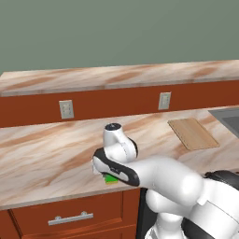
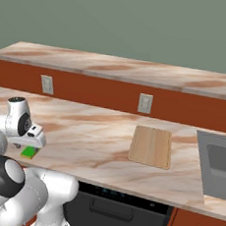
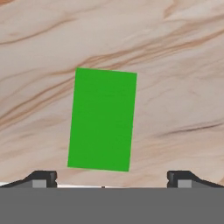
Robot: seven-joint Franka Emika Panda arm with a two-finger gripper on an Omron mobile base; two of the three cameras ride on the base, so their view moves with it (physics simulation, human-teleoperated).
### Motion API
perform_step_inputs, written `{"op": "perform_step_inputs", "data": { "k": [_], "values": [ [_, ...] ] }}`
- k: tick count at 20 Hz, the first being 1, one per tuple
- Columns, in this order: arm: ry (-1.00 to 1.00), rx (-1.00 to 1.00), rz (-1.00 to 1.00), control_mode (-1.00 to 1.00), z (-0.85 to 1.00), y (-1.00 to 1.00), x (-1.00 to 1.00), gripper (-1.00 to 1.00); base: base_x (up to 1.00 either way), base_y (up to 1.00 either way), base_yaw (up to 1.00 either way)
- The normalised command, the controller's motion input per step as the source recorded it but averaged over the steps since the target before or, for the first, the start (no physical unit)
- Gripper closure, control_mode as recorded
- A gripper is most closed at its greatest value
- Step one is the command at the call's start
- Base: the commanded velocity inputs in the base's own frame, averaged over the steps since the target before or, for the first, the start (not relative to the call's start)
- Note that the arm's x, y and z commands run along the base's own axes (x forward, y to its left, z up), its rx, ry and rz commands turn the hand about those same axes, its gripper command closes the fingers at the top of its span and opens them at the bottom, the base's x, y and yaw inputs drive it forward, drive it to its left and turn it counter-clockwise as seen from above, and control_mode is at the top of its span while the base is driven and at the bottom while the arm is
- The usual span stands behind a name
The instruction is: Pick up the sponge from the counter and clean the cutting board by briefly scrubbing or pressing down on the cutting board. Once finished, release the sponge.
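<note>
left base view: early stage by the look of it, nothing gripped yet. sponge lying flat on the counter near its front edge, mostly covered by the hand, just a green sliver with a yellow underside peeking out. gripper poised right above it, fingertips themselves masked by the white and black hand body, so contact hard to judge from here. cutting board well apart toward the sink, bare and untouched. 2 wall outlets on the red-brown backsplash under the higher ledge.

right base view: same picture from the other side. sponge half tucked under the hand, resting on the counter. gripper hanging over it, finger spacing not readable at this size. cutting board near mid-counter, nothing on it. sink cut off at the right edge.

hand view: clearest evidence. sponge seen from straight above, green top only, yellow layer out of sight, slightly skewed against the frame. 2 fingertips spread wide apart, 1 at each lower corner, sponge between their lines but not clamped. height above the sponge hard to gauge.

left to do, judging from all this: descend, close on the sponge, carry to the board, press or scrub, let go.
</note>
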Motion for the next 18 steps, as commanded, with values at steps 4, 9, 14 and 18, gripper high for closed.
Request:
{"op": "perform_step_inputs", "data": {
  "k": [4,9,14,18],
  "values": [
    [0.02,0.0,0.0,-1.0,-0.19,0.15,0.1,-1.0,0.0,0.0,0.0],
    [0.0,0.0,0.0,-1.0,-0.14,0.05,0.08,-1.0,0.0,0.0,0.0],
    [0.0,0.0,0.0,-1.0,-0.04,0.0,0.14,-1.0,0.0,0.0,0.0],
    [0.0,0.0,0.0,-1.0,-0.01,0.0,0.11,-1.0,0.0,0.0,0.0]
  ]
}}
